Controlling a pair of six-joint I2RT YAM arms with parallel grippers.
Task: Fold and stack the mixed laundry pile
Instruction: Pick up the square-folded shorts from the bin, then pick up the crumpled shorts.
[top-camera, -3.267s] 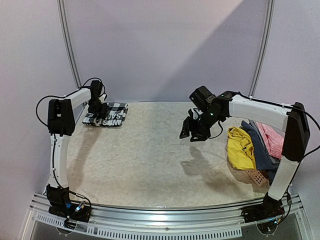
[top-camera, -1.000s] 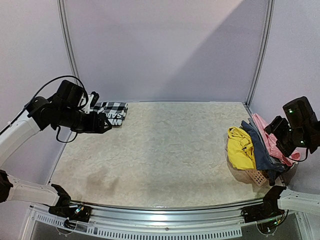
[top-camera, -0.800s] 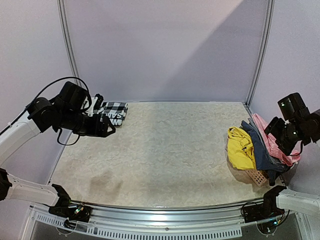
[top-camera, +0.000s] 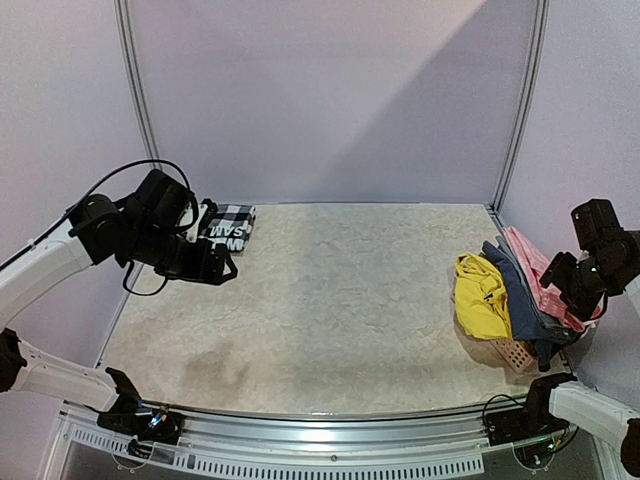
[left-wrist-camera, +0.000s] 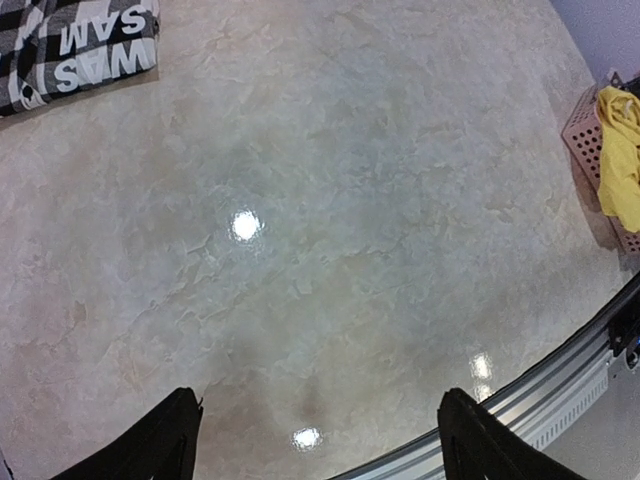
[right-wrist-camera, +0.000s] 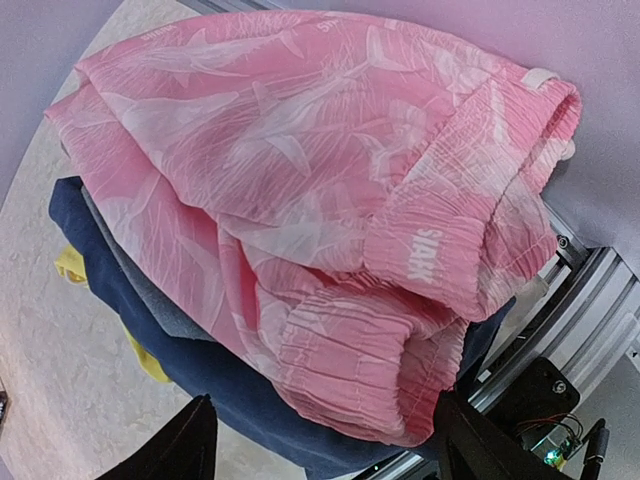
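Pink garment (right-wrist-camera: 300, 200) atop blue-grey garment (right-wrist-camera: 230, 390); right end effector (right-wrist-camera: 322, 400) spread, empty

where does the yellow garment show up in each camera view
Top external: yellow garment at the table's right side, the leftmost piece of the pile.
Left wrist: yellow garment at the far right edge, hanging against the salmon basket.
Right wrist: only slivers of yellow garment at the lower left, poking out under the blue garment.
Shared landmark: the marbled tabletop, in all three views.
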